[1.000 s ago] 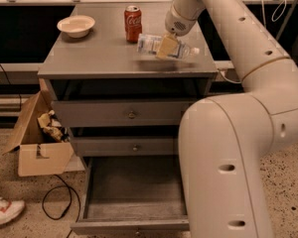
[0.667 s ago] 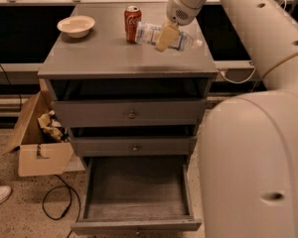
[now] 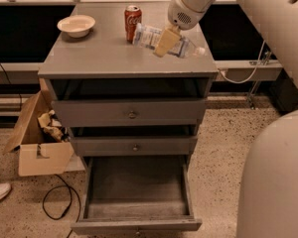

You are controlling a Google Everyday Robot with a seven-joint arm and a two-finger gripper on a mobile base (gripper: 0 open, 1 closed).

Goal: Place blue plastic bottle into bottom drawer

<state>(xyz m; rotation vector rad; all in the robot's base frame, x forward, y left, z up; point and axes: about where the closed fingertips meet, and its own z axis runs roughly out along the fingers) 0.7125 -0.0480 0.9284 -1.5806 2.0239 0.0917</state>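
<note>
The bottom drawer (image 3: 136, 195) is pulled out, its box open from above. Up behind it, over the desk (image 3: 99, 58), the pincer (image 3: 165, 42) clasps the blue plastic bottle (image 3: 145, 35), with a red can (image 3: 132, 20) just beside. A cardboard box (image 3: 37, 150) flanks the drawer's left.

- The blue plastic bottle (image 3: 148, 36) is small and clear, with a pale blue-and-white label and a white cap. It is nearly on its side over the front right part of the cabinet top (image 3: 104, 58), base towards the left and cap pointing right and slightly down. It is held clear of the top.
- The gripper (image 3: 166, 41) comes down from above and is clamped across the bottle's middle.
- The bottom drawer (image 3: 136, 225), the lowest and deepest, is pulled fully out. Its grey box is open upwards, behind a flat grey front.
</note>
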